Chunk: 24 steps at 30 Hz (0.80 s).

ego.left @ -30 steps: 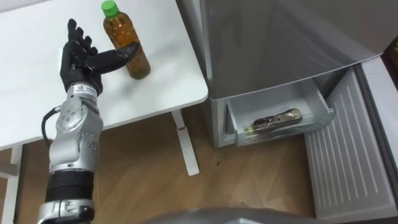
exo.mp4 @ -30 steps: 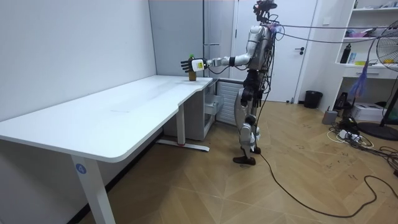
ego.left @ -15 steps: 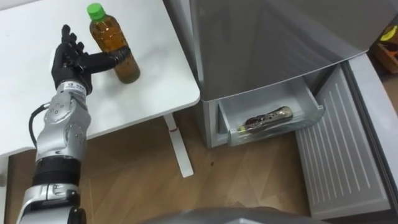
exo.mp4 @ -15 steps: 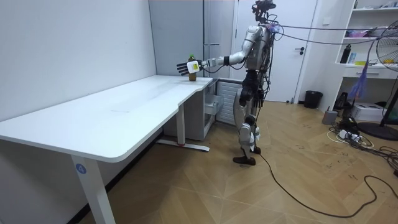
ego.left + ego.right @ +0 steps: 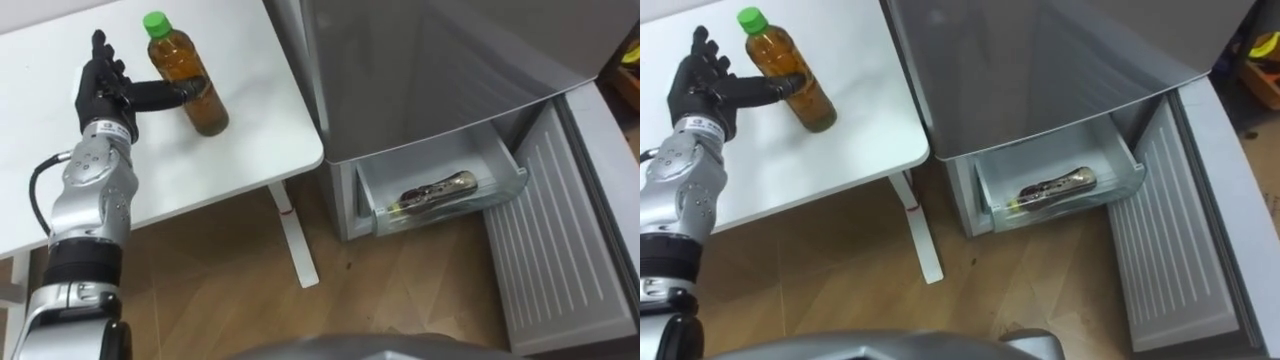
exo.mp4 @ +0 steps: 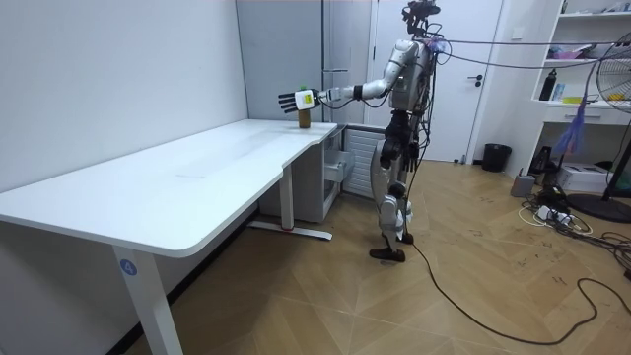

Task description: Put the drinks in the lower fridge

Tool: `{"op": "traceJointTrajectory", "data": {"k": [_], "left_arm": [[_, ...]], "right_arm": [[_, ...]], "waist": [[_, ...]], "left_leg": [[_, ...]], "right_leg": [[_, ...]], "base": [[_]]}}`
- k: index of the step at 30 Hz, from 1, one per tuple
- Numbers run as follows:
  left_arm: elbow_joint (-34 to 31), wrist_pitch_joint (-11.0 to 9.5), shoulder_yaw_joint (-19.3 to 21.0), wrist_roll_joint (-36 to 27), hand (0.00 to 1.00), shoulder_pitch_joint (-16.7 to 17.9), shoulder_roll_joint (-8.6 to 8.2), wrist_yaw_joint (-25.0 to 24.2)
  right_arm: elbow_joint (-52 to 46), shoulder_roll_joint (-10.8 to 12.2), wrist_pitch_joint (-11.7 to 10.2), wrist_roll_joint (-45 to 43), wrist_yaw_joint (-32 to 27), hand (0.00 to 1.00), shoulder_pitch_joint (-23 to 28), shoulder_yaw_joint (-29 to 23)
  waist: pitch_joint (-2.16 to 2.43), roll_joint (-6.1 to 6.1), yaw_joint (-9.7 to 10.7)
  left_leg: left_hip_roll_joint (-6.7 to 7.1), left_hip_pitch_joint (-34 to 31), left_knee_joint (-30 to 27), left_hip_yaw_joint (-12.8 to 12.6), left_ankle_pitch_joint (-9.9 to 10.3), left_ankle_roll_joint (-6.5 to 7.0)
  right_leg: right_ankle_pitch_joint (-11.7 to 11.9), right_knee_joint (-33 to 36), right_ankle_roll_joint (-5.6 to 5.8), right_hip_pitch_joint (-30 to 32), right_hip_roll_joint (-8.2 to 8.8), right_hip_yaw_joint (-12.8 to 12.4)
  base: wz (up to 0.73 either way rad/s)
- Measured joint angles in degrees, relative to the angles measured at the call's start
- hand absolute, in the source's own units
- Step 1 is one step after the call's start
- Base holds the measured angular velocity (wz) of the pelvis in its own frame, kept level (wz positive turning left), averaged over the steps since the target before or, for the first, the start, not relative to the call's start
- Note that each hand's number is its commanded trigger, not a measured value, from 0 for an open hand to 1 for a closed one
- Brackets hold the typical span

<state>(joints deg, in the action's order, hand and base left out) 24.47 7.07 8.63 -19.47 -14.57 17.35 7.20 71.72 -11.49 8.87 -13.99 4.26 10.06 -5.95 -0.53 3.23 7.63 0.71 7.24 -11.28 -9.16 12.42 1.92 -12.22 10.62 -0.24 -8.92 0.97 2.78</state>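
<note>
The bottle (image 5: 188, 78) of brown drink stands upright on the white table (image 5: 250, 130), long axis vertical, green cap (image 5: 156, 22) on top. It is just off the thumb side of my left hand (image 5: 103, 88). The fingers (image 5: 97, 50) are held straight and together, pointing away across the tabletop and well open - nothing is curled round the bottle. Only the thumb (image 5: 155, 94) reaches sideways, stretched out flat, and its tip looks to rest against the bottle's side at about mid-height. I cannot tell how firmly it presses. The palm stays clear of the bottle, so I read it as a touch, not a grasp.

Past the bottle, on the far side from the fingers, the table ends in a rounded corner. The grey fridge (image 5: 450, 70) stands right beside it. Its lower drawer (image 5: 375, 195) is pulled out - a pale, see-through tray. 1 other bottle (image 5: 437, 191) lies in it on its side, long axis running along the drawer's front wall. Which end carries its cap I cannot make out. The lower fridge door (image 5: 560, 260) hangs open beyond the drawer, ribbed inner face showing.

In the room view the robot stands on the wooden floor (image 6: 444, 286) next to the fridge at the table's far end. Its left arm is stretched out level over the tabletop, hand beside the bottle.
</note>
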Motion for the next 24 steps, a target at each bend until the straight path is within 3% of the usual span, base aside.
{"op": "traceJointTrajectory", "data": {"k": [8,15,21,24], "left_arm": [[0.05,0.15,0.01,1.15,0.0,-2.27,1.17,-0.01],[3.41,1.63,0.01,0.93,0.0,-5.49,1.84,-1.27],[4.92,1.92,0.01,-0.4,0.0,-5.99,2.14,-3.15],[5.15,1.92,0.02,-1.35,0.0,-6.0,2.4,-3.75]], "right_arm": [[-0.01,-0.37,0.0,-0.11,-0.07,0.0,-1.08,-0.36],[0.09,-0.49,0.01,-0.02,-0.01,0.0,-1.01,-0.94],[0.09,-1.53,0.01,-0.05,-0.02,0.0,-1.13,-1.52],[0.1,-1.84,0.04,-0.12,-0.03,0.0,-1.06,-1.67]], "waist": [[0.12,-0.07,0.2],[0.5,-0.56,0.29],[1.03,0.37,0.55],[1.04,0.48,0.53]], "left_leg": [[0.0,-0.2,0.1,-0.19,0.0,0.0],[-0.02,-0.62,-0.08,-0.29,0.0,0.0],[-0.31,-1.04,-0.03,-1.13,0.05,0.05],[-0.32,-0.81,-0.04,-1.66,0.05,0.04]], "right_leg": [[0.0,0.07,-0.01,0.77,-0.16,-1.23],[0.0,0.1,-0.01,0.91,-0.13,-1.24],[0.07,0.38,-0.07,1.78,-0.13,-1.6],[0.06,0.93,-0.07,2.0,-0.2,-1.93]], "base": [[-0.08],[0.0],[-0.04],[-0.06]]}}
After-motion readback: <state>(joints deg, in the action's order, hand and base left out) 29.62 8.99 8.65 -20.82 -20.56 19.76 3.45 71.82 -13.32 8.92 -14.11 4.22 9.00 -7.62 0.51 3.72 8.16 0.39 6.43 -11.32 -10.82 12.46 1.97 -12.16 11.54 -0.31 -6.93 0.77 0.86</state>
